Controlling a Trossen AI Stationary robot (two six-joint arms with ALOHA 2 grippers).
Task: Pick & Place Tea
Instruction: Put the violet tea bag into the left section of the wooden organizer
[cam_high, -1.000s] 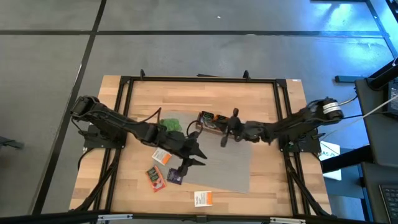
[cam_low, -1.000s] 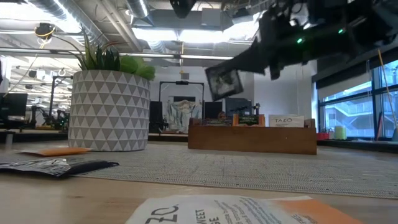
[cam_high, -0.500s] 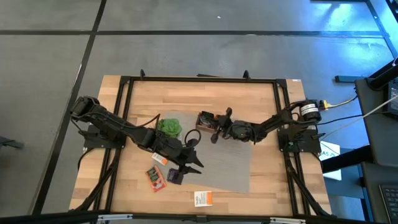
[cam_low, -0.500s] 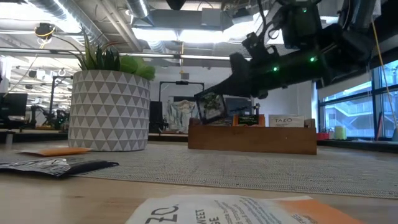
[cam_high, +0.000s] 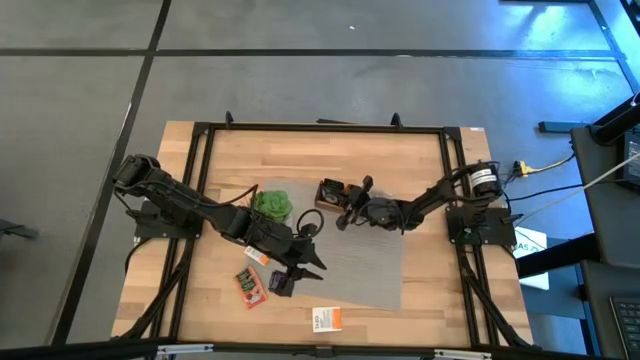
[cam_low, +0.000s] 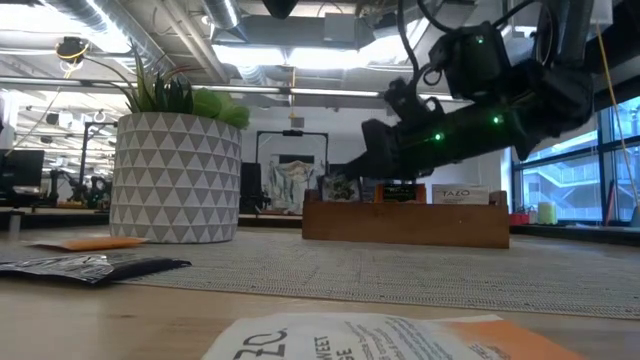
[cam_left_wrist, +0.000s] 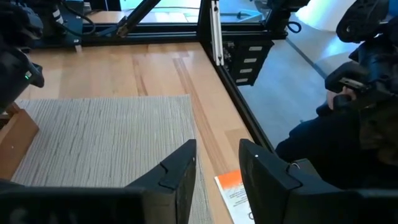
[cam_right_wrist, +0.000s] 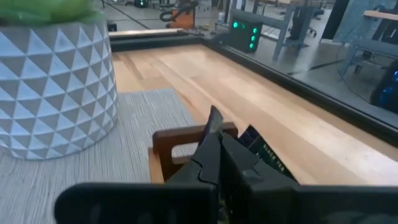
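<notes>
Your right end effector (cam_high: 343, 213) sits just right of centre in the high view, over the left end of the wooden box (cam_high: 334, 196), its fingers pinched together on a dark sachet (cam_right_wrist: 213, 126) held on edge. In the right wrist view the sachet's thin edge stands up between the fingers right at the box's end wall; whether it is already inside a compartment you cannot tell.

Your left end effector (cam_high: 303, 263) hangs below centre with its fingers apart and nothing between them. The loose tea lies near it: a dark sachet (cam_high: 281, 284) just below it, a red one (cam_high: 249, 286) and a white-and-orange one (cam_high: 259, 253) to its left, and another white-and-orange sachet (cam_high: 327, 320) well below, at the bench's lower edge.

Expect these sachets to be very light, thin and floppy, with slick wrappers. Lying flat, they offer little to grab, so take one by an edge or corner.
</notes>
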